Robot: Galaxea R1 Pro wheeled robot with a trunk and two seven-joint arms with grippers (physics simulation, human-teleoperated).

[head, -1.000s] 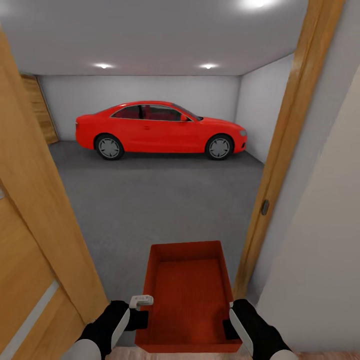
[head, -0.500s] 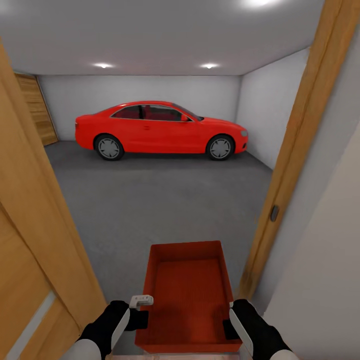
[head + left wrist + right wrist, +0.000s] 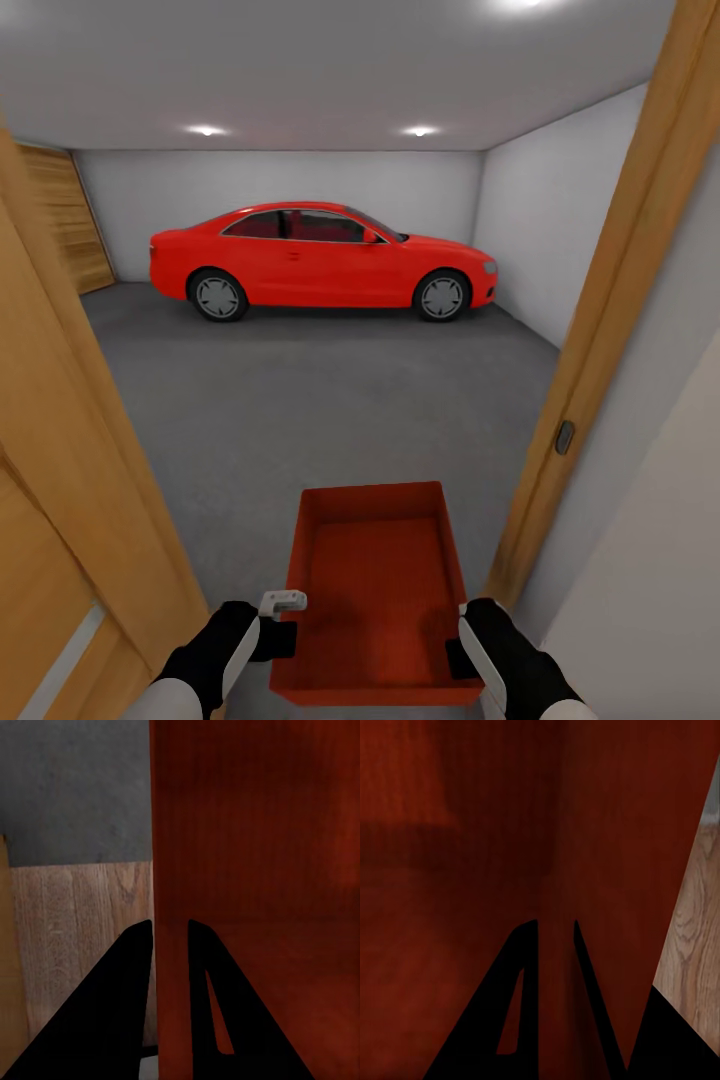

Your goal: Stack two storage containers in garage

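A: Any writing to read out here?

B: None legible. The red car (image 3: pixel 320 257) is parked side-on against the garage's far wall, and no badge or plate can be made out.

A: And the bin?

B: The red-orange bin (image 3: pixel 377 600) is held up between both arms, right in the doorway, well short of the car. The left gripper (image 3: pixel 283 632) has its jaws clamped over the bin's left wall: in the left wrist view one finger (image 3: pixel 112 1005) sits outside the wall and the other inside. The right gripper (image 3: pixel 462 650) is pinched on the right wall the same way, its fingers (image 3: pixel 510 1012) straddling the thin red panel.

A: Surface and room?

B: Dark grey speckled concrete floor (image 3: pixel 320 400) runs from the bin to the car. Pale grey-white walls, with round ceiling lights (image 3: pixel 207 131) glowing above the car. A wooden door frame (image 3: pixel 610 300) stands on either side of the bin. Under the bin, the left wrist view catches a strip of light wood planks (image 3: pixel 75 930) meeting the concrete.
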